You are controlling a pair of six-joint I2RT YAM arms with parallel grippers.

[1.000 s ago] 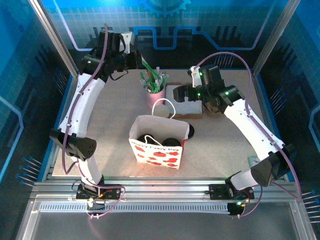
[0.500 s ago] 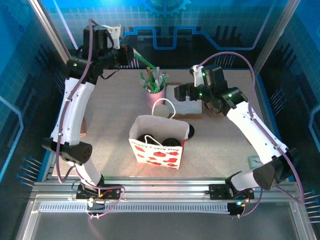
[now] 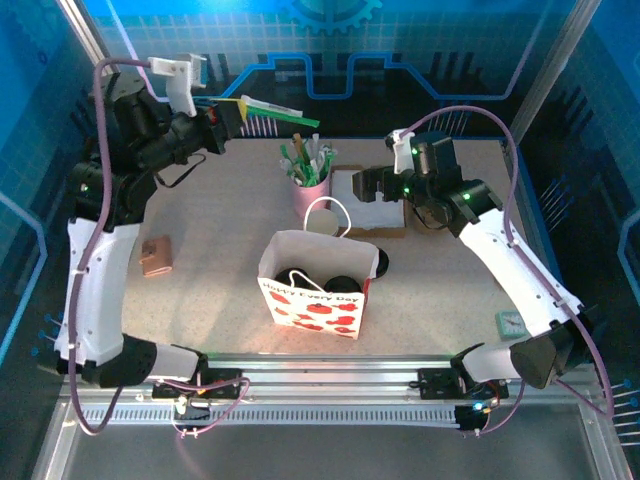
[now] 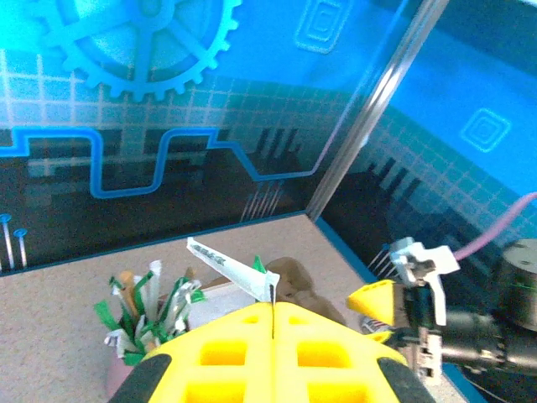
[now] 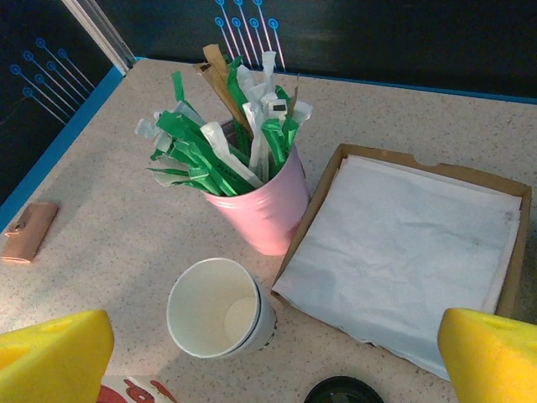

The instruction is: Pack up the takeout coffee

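A plain white paper cup stands upright and empty beside the pink cup; from above the white cup sits just behind the bag's handle. My right gripper hovers open above and near it, its yellow fingertips wide apart with nothing between them. High at the back left, my left gripper is shut on a green stick and a white one. The left wrist view shows those sticks pinched between the closed yellow jaws.
A white paper bag with red print stands open at the table's middle front, dark things inside. A low black lid lies to its right. The cardboard tray of napkins is behind. A small brown block lies left.
My left arm has lifted and swung back to the left, carrying the sticks up and away from the pink cup. The right arm has barely moved.
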